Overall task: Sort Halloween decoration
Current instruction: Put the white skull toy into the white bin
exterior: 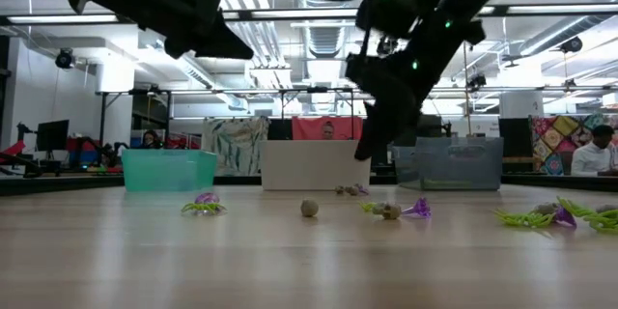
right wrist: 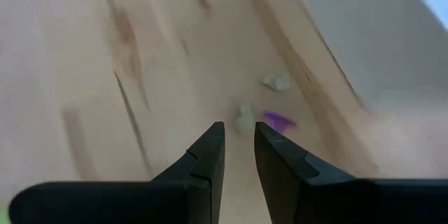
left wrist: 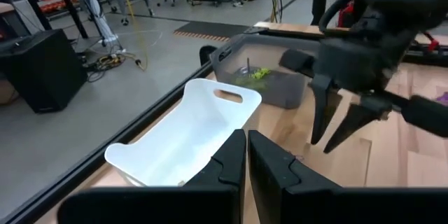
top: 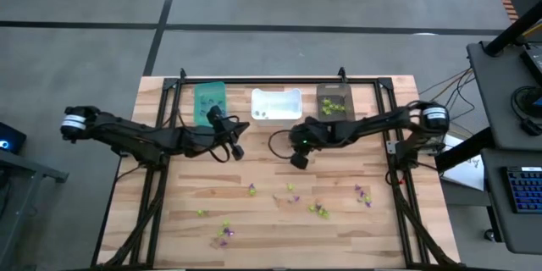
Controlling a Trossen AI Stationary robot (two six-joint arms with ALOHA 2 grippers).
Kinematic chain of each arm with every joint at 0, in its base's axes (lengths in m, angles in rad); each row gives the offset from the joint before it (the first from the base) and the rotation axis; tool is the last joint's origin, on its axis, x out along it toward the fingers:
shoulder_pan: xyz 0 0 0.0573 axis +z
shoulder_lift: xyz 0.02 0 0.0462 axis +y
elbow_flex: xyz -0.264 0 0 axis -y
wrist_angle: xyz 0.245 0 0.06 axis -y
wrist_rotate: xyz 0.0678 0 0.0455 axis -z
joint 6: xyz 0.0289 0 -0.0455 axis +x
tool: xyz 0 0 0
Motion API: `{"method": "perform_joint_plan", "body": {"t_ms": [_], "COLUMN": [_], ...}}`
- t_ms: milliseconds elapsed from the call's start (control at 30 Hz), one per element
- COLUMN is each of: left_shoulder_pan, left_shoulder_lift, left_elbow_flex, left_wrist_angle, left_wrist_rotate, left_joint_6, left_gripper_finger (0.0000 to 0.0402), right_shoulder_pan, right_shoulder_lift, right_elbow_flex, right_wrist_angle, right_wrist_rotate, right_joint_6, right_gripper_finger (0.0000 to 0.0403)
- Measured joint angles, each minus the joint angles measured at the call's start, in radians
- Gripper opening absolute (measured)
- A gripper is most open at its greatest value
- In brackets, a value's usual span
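Trinkets (right wrist: 245,119) just beyond right gripper (right wrist: 238,147) tips, untouched.

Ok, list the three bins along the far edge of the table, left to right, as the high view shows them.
Teal bin → white bin → dark brown bin.

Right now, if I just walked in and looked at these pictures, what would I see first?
Two dark arms reach in from either side over the wooden table, the left gripper and right gripper both hanging near the middle. Behind them stand three bins in a row: teal bin, white bin and dark brown bin. Tiny purple and lime-green trinkets lie scattered on the table's near half.
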Motion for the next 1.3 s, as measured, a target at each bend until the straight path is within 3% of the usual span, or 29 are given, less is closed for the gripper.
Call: {"method": "perform_joint_plan", "body": {"t_ms": [133, 267, 600, 967, 1300], "left_shoulder_pan": [0.0, 0.0, 0.0, 0.0, 0.0], "left_shoulder_lift": [0.015, 0.017, 0.017, 0.017, 0.017], "left_elbow_flex": [0.0, 0.0, 0.0, -0.001, -0.001], "left_wrist_angle": [0.001, 0.001, 0.002, 0.002, 0.003], "left_wrist_rotate": [0.0, 0.001, 0.001, 0.002, 0.002], "left_joint_6": [-0.006, -0.011, -0.011, -0.012, -0.012], "left_gripper_finger": [0.0, 0.0, 0.0, 0.0, 0.0], "right_shoulder_pan": [0.011, 0.011, 0.009, 0.006, -0.002], "right_shoulder_lift": [0.059, 0.088, 0.108, 0.122, 0.188], "right_elbow_flex": [0.0, -0.003, -0.004, -0.004, -0.001], "right_wrist_angle": [0.017, 0.048, 0.126, 0.145, 0.156], "right_wrist_rotate": [-0.001, -0.001, 0.024, 0.037, 0.079], "right_joint_6": [-0.257, -0.356, -0.374, -0.376, -0.375], "right_gripper_finger": [0.007, 0.007, 0.0074, 0.0136, 0.0123]}}
